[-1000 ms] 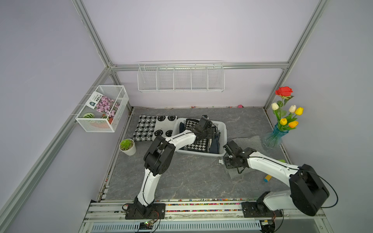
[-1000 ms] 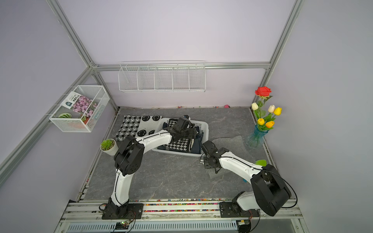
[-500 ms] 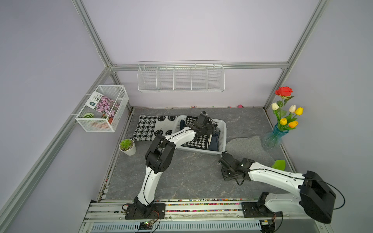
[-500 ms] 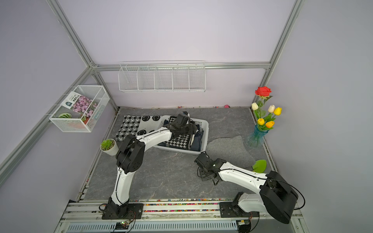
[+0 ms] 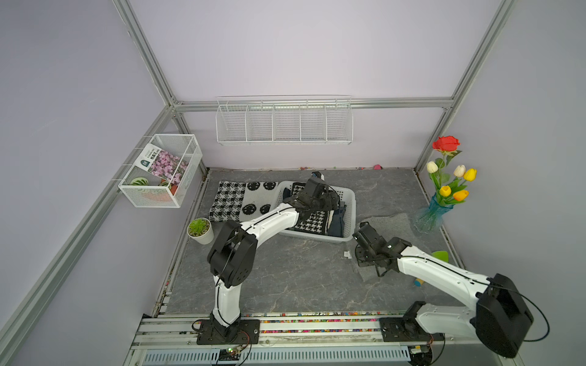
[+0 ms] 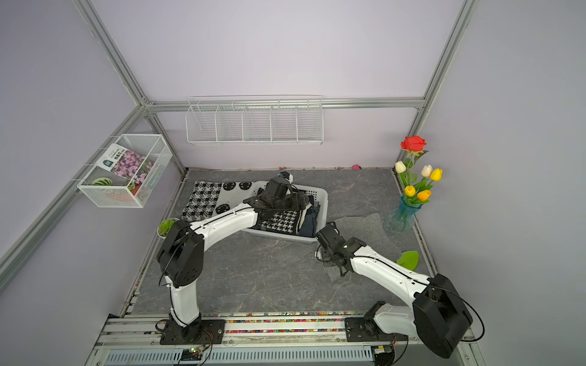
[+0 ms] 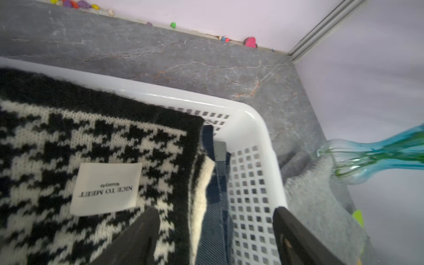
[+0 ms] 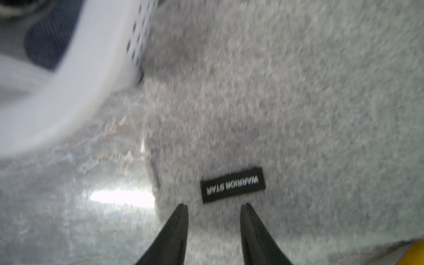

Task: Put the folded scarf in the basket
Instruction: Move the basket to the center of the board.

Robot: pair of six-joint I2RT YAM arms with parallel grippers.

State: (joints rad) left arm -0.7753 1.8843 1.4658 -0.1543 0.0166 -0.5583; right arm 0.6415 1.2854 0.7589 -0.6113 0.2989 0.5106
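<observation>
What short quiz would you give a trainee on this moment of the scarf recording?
1. Fill in: the left end effector hovers with its jaws ___ above the basket that holds the houndstooth scarf.
2. True or false: the grey scarf lies inside the basket.
3. The right end effector is above: A the grey scarf; B the houndstooth scarf; C the basket.
Key: 1 open; 2 false, it lies on the table beside the basket; 3 A.
</observation>
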